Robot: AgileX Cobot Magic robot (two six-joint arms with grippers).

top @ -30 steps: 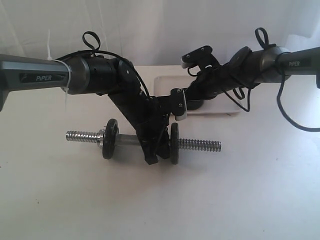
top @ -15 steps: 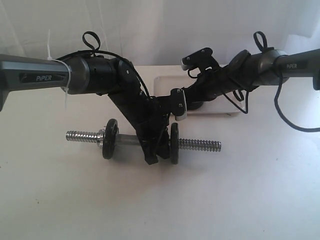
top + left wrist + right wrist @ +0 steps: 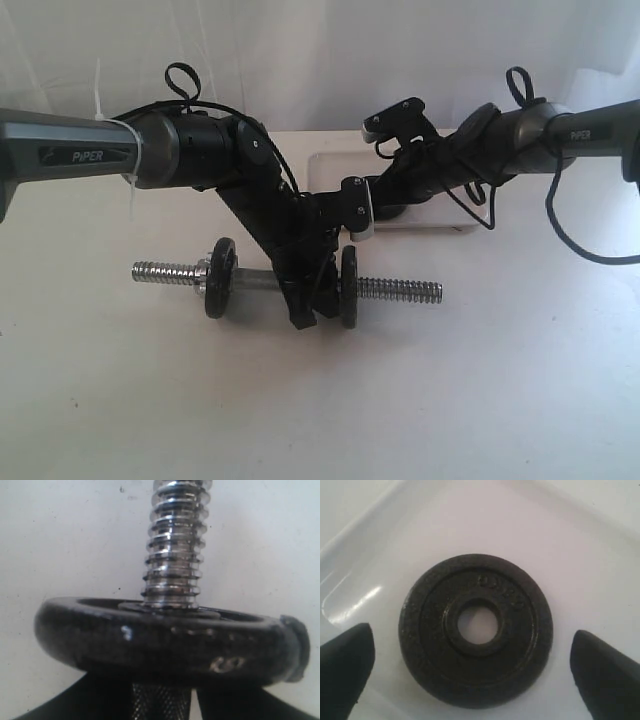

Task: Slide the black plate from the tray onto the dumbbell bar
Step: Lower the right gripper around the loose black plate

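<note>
The dumbbell bar (image 3: 395,290) lies across the table with a black plate (image 3: 220,278) near its left end and another black plate (image 3: 348,287) right of the middle. My left gripper (image 3: 305,305) is shut on the bar's knurled middle, just left of the second plate (image 3: 170,640); the threaded end (image 3: 175,545) sticks out beyond it. A third black plate (image 3: 520,645) lies flat in the white tray (image 3: 385,545). My right gripper (image 3: 475,655) hangs open right above it, one finger (image 3: 345,670) on each side, not touching. In the exterior view, the right gripper (image 3: 392,208) hides part of that plate.
The tray (image 3: 325,165) stands behind the bar at the middle right of the white table. Loose cables hang from the right arm (image 3: 520,125) beside the tray. A white curtain closes off the back.
The right arm has shifted slightly to the left over the tray. The left arm, the bar and its two plates have not moved.
</note>
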